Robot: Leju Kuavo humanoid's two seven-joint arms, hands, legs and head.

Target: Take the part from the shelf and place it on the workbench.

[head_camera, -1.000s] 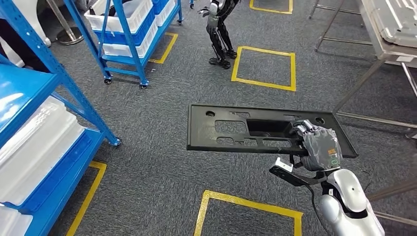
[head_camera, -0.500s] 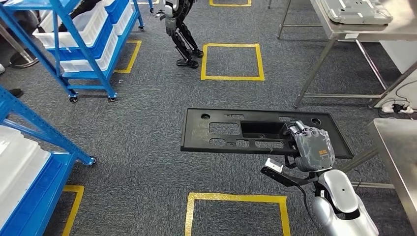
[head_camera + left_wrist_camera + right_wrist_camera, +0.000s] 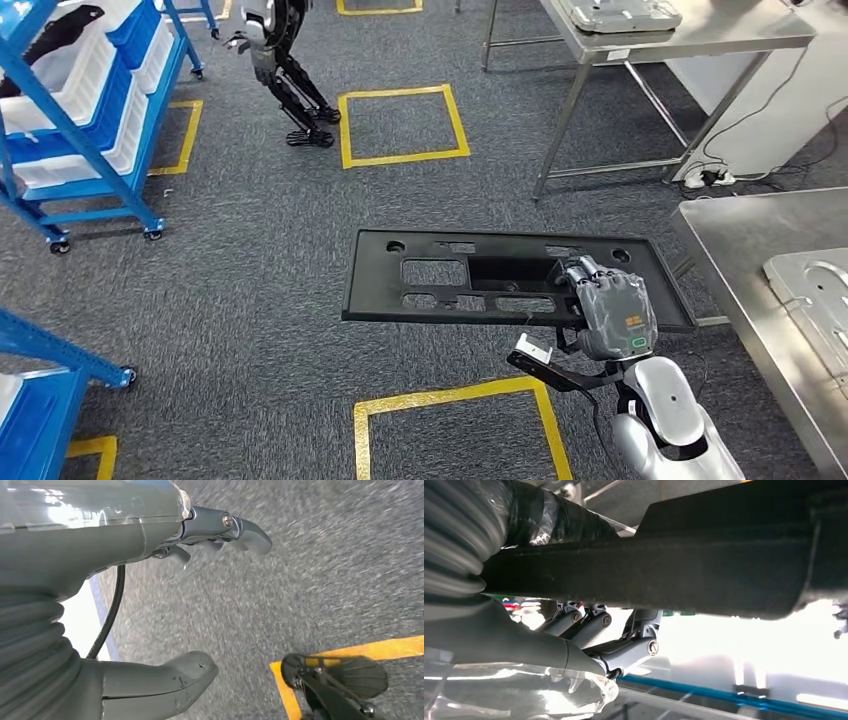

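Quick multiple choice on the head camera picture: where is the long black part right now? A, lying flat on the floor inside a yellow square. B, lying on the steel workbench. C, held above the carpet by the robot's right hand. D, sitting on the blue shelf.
C: the right hand grips the black part near one end, holding it level over the grey carpet, short of the steel workbench at the right.

From the head view, the part (image 3: 480, 280) lies flat at centre, above the floor, with the right hand (image 3: 610, 315) gripping it at its 4 o'clock end. A surface (image 3: 730, 250) stands at 3 o'clock, a metal tray (image 3: 815, 290) on it. Another surface (image 3: 680, 35) stands at 1 o'clock, carrying a tray (image 3: 610, 14). A shelf (image 3: 75, 110) stands at 10 o'clock, another robot (image 3: 285, 60) at 11 o'clock.
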